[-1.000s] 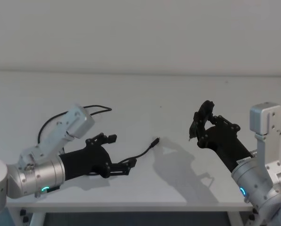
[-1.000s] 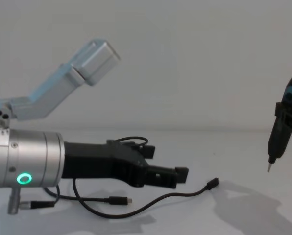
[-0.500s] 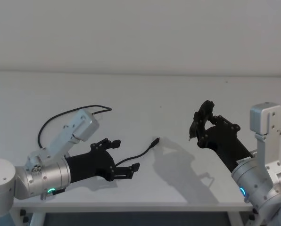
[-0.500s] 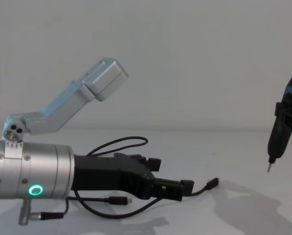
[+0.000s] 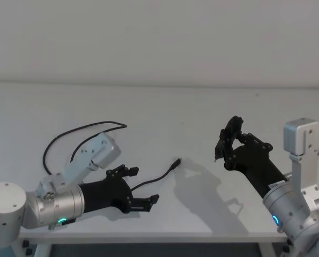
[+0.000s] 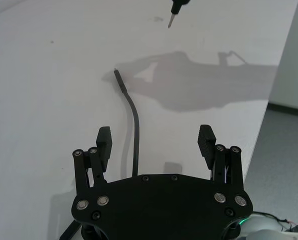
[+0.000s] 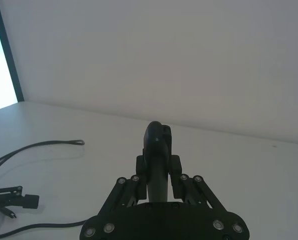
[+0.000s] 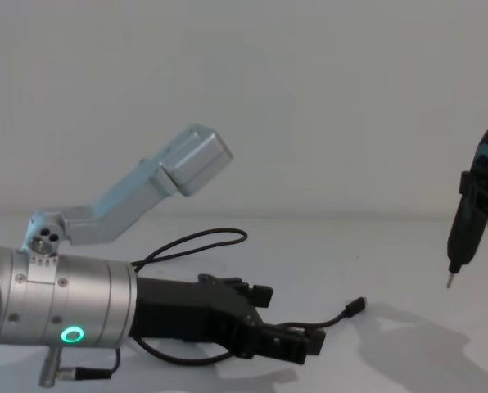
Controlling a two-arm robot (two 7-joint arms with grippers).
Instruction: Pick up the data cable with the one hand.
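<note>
Evidently the approach step: the black angular two-finger left gripper (image 6: 155,135), jaws wide apart, straddles the long thin black data cable (image 6: 135,125) lying on the white table (image 5: 165,118); next, lower and close. Aside, the right gripper (image 5: 229,142) clamps a slim black pointed tool (image 8: 461,237).

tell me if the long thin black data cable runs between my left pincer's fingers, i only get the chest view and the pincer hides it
Observer: Yes. In the left wrist view the long thin black data cable passes between the two fingers of the open left pincer, nearer one and touching neither.
Operator: and what's that black point at my right edge
Observer: A slim black pointed tool. The right wrist view shows the right pincer shut on it.
</note>
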